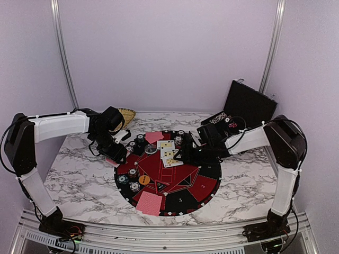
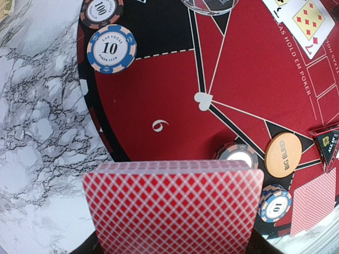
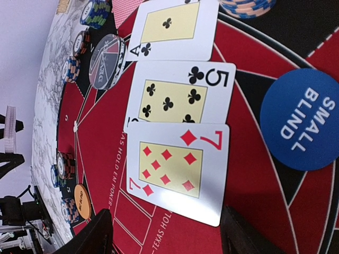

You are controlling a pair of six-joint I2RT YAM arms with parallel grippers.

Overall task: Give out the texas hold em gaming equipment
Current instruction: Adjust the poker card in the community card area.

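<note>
My left gripper (image 1: 114, 153) is shut on a deck of red-backed playing cards (image 2: 175, 206), held above the left rim of the round mat (image 1: 209, 172). Below it lie poker chips (image 2: 111, 48), a chip stack (image 2: 238, 154) and an orange big-blind disc (image 2: 283, 154). My right gripper (image 3: 169, 238) stands open low over the mat's middle, nothing between its fingers (image 3: 98, 233). Just ahead of it three face-up cards overlap: ace of clubs (image 3: 169, 26), five of clubs (image 3: 183, 92), seven of diamonds (image 3: 177, 169). A blue small-blind disc (image 3: 302, 119) lies beside them, a clear disc (image 3: 106, 61) further off.
Red-backed cards lie at the mat's near edge (image 1: 150, 202) and far edge (image 1: 154, 136). An open black case (image 1: 249, 103) stands at the back right, a woven basket (image 1: 127, 114) at the back left. Marble tabletop (image 1: 79, 180) surrounds the mat.
</note>
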